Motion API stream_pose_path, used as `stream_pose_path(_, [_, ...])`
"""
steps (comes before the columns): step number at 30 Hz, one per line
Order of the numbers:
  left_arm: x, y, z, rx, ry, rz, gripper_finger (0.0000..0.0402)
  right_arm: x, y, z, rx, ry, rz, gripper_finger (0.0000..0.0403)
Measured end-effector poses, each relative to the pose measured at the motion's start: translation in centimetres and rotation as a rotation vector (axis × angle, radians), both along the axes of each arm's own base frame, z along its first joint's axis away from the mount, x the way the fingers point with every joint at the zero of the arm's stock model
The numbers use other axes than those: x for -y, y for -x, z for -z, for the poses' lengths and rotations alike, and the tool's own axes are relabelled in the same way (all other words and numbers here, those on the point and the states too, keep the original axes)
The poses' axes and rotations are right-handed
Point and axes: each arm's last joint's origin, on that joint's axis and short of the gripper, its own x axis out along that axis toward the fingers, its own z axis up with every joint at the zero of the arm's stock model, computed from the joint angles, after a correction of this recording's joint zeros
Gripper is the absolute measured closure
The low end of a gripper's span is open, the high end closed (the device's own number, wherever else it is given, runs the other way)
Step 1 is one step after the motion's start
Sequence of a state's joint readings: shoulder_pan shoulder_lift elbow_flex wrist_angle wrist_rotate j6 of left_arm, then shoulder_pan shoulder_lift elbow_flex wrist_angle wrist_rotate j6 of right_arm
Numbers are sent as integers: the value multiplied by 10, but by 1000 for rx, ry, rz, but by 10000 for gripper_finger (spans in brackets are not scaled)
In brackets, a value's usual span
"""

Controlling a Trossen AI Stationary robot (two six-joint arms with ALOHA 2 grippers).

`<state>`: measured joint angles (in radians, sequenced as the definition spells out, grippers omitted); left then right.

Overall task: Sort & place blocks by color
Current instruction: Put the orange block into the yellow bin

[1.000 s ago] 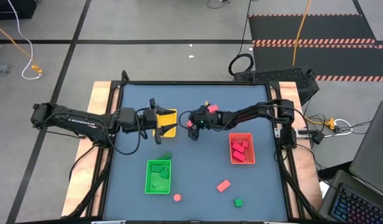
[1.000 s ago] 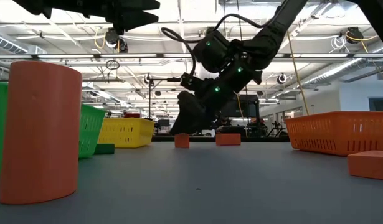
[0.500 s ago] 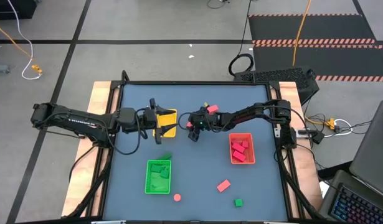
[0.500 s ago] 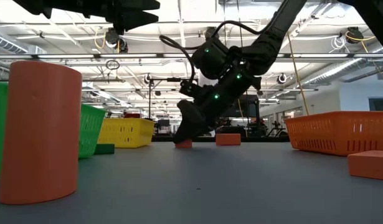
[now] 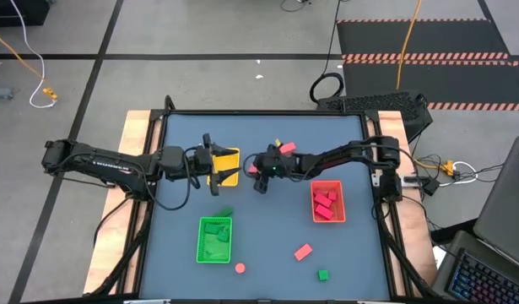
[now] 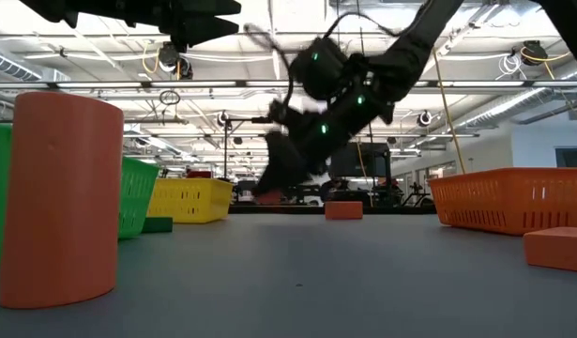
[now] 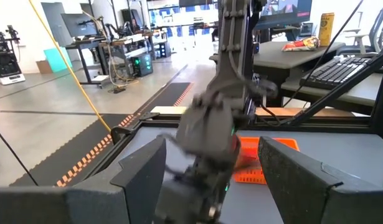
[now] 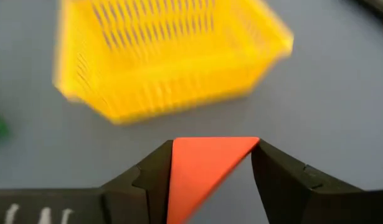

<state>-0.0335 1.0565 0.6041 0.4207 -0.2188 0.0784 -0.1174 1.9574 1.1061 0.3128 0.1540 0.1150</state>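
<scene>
Right wrist view shows the right gripper [image 8: 210, 168] with jaws clamped on a red triangular block [image 8: 200, 165], lifted off the tabletop [image 8: 340, 112] near the yellow tray [image 8: 172, 56], presumably for carrying. The left gripper [image 7: 210, 168] waits, jaws wide.

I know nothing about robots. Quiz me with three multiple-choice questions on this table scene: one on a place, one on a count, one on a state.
1. Where is the red plastic basket? A table's right side B left side C centre
2. How many baskets are on the table? A two B three C five
3. What is the right gripper doing? A hanging empty B clamping a red triangular block C holding a basket

Key: 1 A, the high view shows it at right. 2 B, yellow basket, green basket and red. 3 B, its wrist view shows the block between its fingers.
</scene>
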Motion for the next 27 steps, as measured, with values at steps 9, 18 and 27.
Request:
stream_pose_path(9, [0,0,0,-1,-6,0,147,-31,-10,-47,314,36,-84,224])
stream_pose_path(18, [0,0,-2,16,-6,0,147,-31,-18,-44,450,55,-95,224])
stream_pose_path(27, [0,0,-3,23,-13,1,147,-26,-33,-33,521,15,-117,219])
